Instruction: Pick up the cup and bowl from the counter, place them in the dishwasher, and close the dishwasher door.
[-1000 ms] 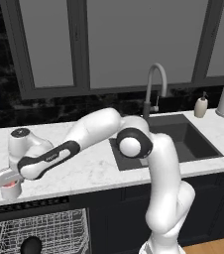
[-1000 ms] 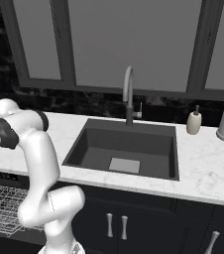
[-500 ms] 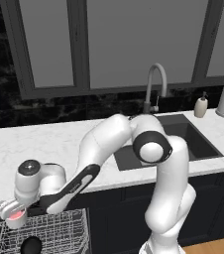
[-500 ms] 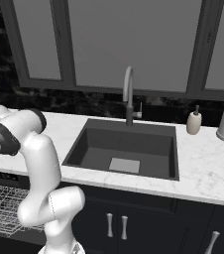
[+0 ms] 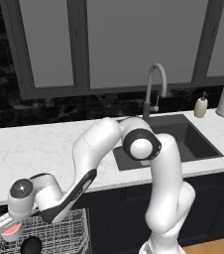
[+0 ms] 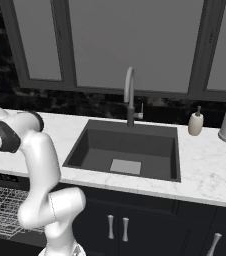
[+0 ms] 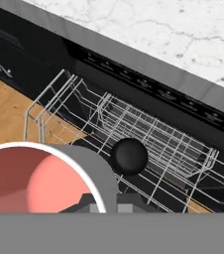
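The jaws are clamped on the cup [image 5: 8,228], which the gripper [image 5: 6,225] holds mouth up, red inside showing, low at the front left over the pulled-out rack [image 5: 59,233] of the dishwasher [image 7: 148,89]. In the hand view the cup's white rim and red inside [image 7: 32,181] sit right against the camera, so the finger tips themselves are hidden; the grip is a judgement from the cup hanging at the hand, clear of any support. Just beyond and below it the bowl [image 7: 129,156] already lies in the rack, near the middle of the wires. The bowl's part therefore looks done. The cup is off the counter [image 5: 44,149] and above the rack but not yet set down. What is left: lower it into a free spot beside the bowl, let go, draw the arm out, push the rack in and shut the door.
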You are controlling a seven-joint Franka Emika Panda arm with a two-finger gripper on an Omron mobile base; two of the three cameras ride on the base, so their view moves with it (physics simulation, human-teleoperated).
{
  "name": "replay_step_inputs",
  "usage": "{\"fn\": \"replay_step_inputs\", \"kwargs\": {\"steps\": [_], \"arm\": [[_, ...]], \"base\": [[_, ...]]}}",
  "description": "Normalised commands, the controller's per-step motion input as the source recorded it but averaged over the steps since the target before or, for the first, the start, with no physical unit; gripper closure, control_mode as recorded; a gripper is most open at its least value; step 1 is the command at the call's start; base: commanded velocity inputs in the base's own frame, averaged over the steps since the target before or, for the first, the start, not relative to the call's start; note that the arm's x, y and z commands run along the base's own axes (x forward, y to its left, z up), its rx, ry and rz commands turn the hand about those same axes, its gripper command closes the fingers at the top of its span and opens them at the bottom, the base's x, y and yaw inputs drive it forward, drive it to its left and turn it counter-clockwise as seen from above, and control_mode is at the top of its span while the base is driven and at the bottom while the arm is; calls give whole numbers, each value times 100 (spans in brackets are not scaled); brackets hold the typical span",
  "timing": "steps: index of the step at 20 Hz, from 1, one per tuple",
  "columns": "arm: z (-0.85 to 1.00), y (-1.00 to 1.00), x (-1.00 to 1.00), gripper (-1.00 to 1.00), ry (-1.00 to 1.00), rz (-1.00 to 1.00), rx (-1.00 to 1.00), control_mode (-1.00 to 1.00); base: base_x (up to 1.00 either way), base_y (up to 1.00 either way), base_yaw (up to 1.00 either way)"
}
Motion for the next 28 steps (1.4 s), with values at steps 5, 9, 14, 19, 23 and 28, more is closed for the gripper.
{"fn": "replay_step_inputs", "kwargs": {"steps": [5,9,14,19,23,28], "arm": [[-7,42,11,100,-2,-16,-15,-100],[-8,43,6,100,1,-14,-15,-100],[-37,3,6,100,0,-6,-3,-100],[-53,5,9,100,0,-4,-3,-100],[-55,27,23,100,2,-6,-6,-100],[-47,47,43,100,2,-6,-6,-100]], "base": [[0,0,0],[0,0,0],[0,0,0],[0,0,0],[0,0,0],[0,0,0]]}}
